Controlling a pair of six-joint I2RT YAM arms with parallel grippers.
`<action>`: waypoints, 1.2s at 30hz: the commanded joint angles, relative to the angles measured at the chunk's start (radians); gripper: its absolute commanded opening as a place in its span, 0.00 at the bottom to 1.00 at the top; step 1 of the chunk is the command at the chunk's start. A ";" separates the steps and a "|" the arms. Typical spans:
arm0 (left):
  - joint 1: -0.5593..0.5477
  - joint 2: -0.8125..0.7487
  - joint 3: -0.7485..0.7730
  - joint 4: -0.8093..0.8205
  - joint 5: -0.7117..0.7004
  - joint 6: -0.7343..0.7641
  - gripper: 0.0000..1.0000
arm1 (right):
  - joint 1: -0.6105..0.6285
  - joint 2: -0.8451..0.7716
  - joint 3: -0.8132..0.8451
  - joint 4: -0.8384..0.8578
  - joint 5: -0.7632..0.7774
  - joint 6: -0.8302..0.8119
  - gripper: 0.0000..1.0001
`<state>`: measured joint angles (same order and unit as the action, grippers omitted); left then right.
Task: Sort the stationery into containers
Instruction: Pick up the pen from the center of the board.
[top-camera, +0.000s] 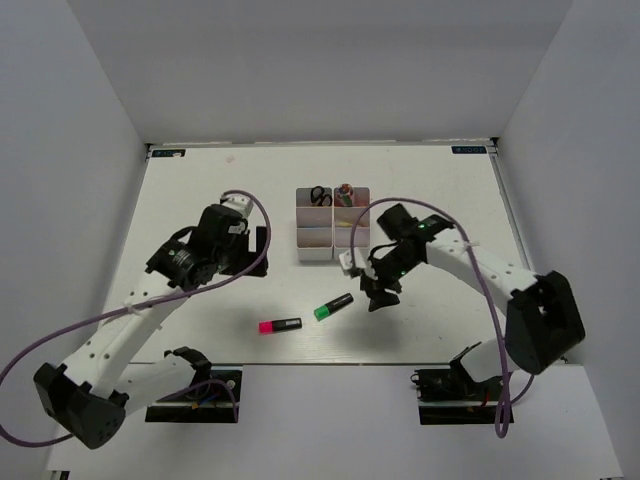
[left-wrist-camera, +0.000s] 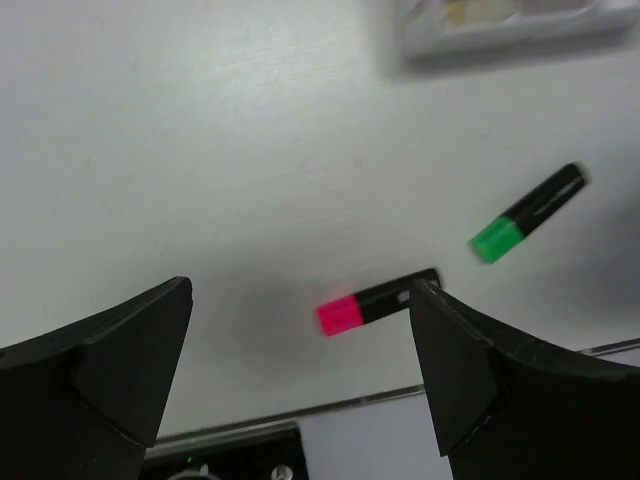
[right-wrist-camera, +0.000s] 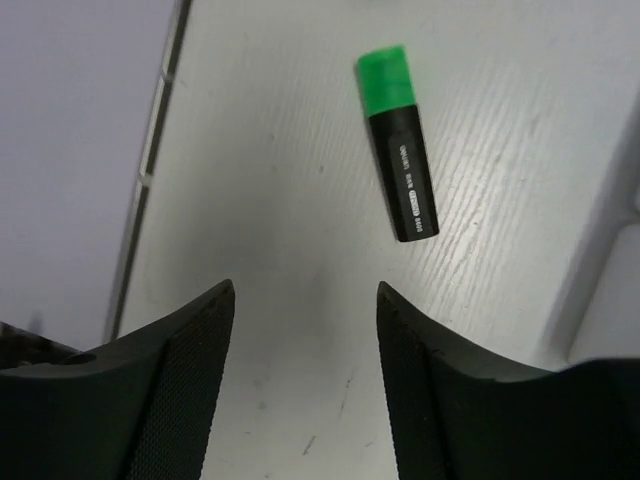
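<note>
Where the top camera looks down: bins (top-camera: 331, 225) at table (top-camera: 200, 200) centre hold scissors (top-camera: 319, 196); pink highlighter (top-camera: 279, 325) and green highlighter (top-camera: 333, 307) lie loose, nearer the arms.
Left wrist: left gripper (left-wrist-camera: 300, 292) has its jaws spread wide and empty, with the pink highlighter between the fingertips' lines, likely framed for a pick; nothing intervenes.
Right wrist: right gripper (right-wrist-camera: 305, 290) is parted and empty, aimed at the green highlighter ahead, untouched; the bins nearby may crowd the approach.

A black-bodied green highlighter (right-wrist-camera: 398, 140) is lying flat just ahead of the right gripper (right-wrist-camera: 305, 295); a pink highlighter (left-wrist-camera: 375, 302) is lying ahead of the left gripper (left-wrist-camera: 300, 295), white bins (top-camera: 316, 248) sitting farther beyond.
</note>
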<state>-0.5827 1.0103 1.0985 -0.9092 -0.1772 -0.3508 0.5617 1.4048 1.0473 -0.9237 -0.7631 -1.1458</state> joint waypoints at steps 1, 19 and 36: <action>0.098 -0.009 -0.124 0.002 0.105 0.027 1.00 | 0.090 0.071 -0.020 0.075 0.285 -0.146 0.61; 0.262 -0.257 -0.425 0.145 0.076 0.075 1.00 | 0.455 0.359 0.143 0.315 0.518 0.101 0.66; 0.299 -0.334 -0.453 0.138 0.058 0.067 1.00 | 0.563 0.476 0.154 0.299 0.614 0.133 0.62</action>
<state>-0.2913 0.6987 0.6491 -0.7837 -0.1005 -0.2855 1.1099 1.8549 1.2156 -0.6201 -0.1768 -1.0153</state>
